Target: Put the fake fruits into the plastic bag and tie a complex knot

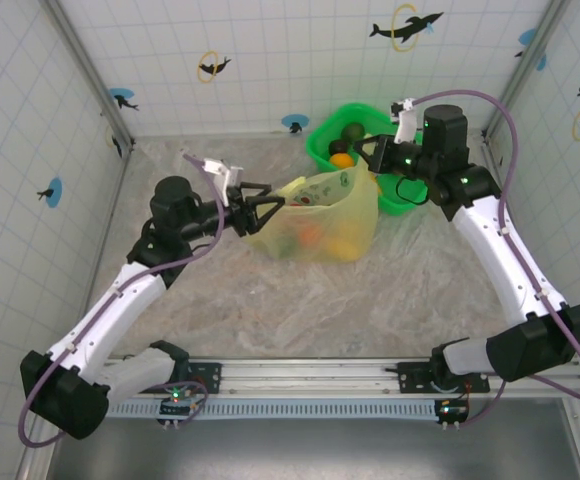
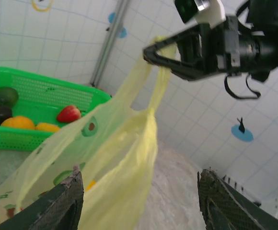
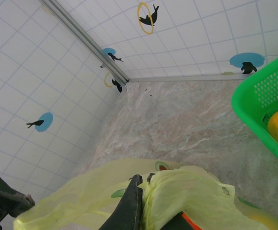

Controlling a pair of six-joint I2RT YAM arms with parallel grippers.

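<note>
The pale yellow plastic bag [image 1: 322, 215] stands on the table's middle with orange and yellow fake fruits [image 1: 310, 237] showing through its film. My right gripper [image 1: 363, 153] is shut on a handle strip [image 2: 159, 79] and holds it up, stretched taut; its fingers [image 3: 138, 194] pinch the bunched film [image 3: 191, 196]. My left gripper [image 1: 274, 203] stands open at the bag's left side. In the left wrist view the bag's edge [image 2: 124, 163] hangs loose between the wide-apart fingers [image 2: 67, 201], closer to the left one. No knot shows.
A bright green basket [image 1: 402, 198] sits at the back right, behind the bag, with an orange fruit [image 1: 342, 160], a dark green one [image 1: 353, 131] and a red strawberry [image 2: 68, 113]. Tiled walls close in on three sides. Bare marbled table [image 1: 270, 310] lies in front.
</note>
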